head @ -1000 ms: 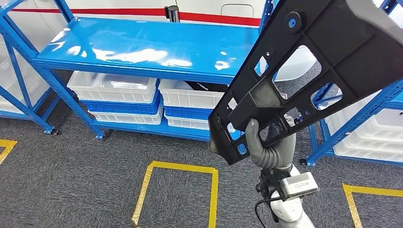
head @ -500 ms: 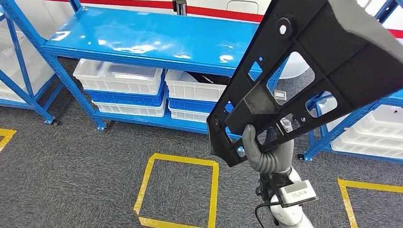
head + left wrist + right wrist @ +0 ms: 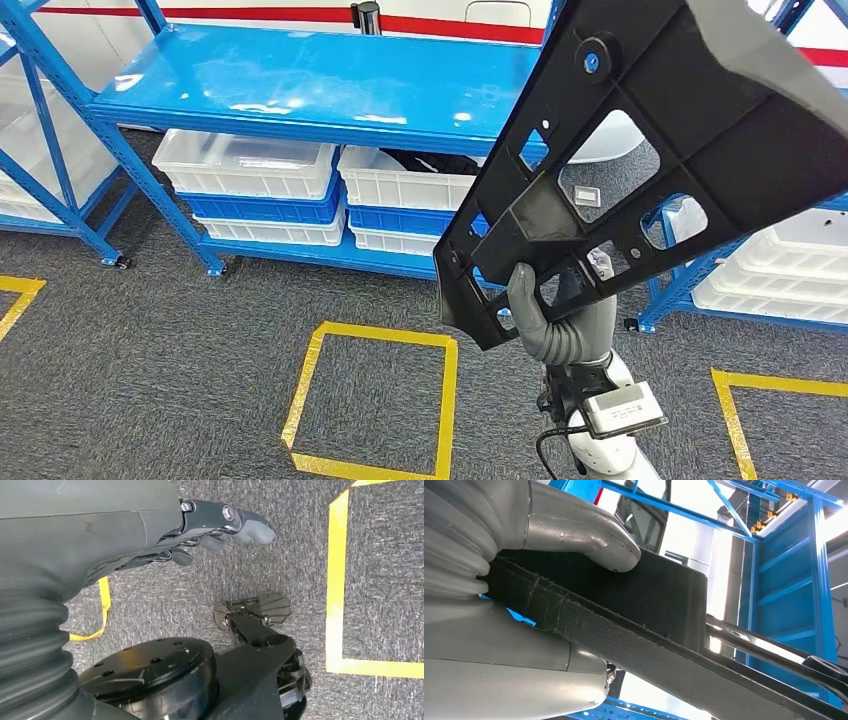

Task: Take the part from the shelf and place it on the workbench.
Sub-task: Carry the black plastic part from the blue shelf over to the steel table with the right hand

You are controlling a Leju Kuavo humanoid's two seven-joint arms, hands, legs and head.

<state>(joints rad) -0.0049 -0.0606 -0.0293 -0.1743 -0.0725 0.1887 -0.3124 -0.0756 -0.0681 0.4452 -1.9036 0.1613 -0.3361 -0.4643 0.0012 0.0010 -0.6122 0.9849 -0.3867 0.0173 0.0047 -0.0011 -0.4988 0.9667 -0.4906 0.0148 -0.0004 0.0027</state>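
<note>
One black part (image 3: 640, 150), a flat ribbed plastic panel with several cut-out windows, carried off the shelf and held aloft in front of the robot.

Holder: right hand (image 3: 560, 318), under the panel's lower end. Grey thumb (image 3: 584, 530) presses on one face, with the palm and fingers on the other; the panel's edge runs between them, so the hand is clamped on the part.

Orientation: long axis runs from the hand up and away toward the robot's upper right, tilted steeply; most of the panel stands beyond and above the grip, and the far end leaves the head view. Judged top-heavy in this hold, likely to lever against the thumb when swung.

Other hand: left hand (image 3: 220, 525) hangs low over the grey carpet (image 3: 300, 565), fingers extended and slightly curled, holding nothing and touching nothing. It is well apart from the part; the right hand alone bears it.

Surroundings: blue shelf (image 3: 330, 85) ahead, its top board bare and glossy; white bins (image 3: 250, 165) stacked on the lower tier; yellow tape square (image 3: 375, 400) on the floor.

Destination: no desk can be picked out from here. Judged stage: part taken, carry under way, placing not yet done. The coming move calls for the robot to turn toward the desk while keeping the tall end of the panel off the shelf frame just beside it.
</note>
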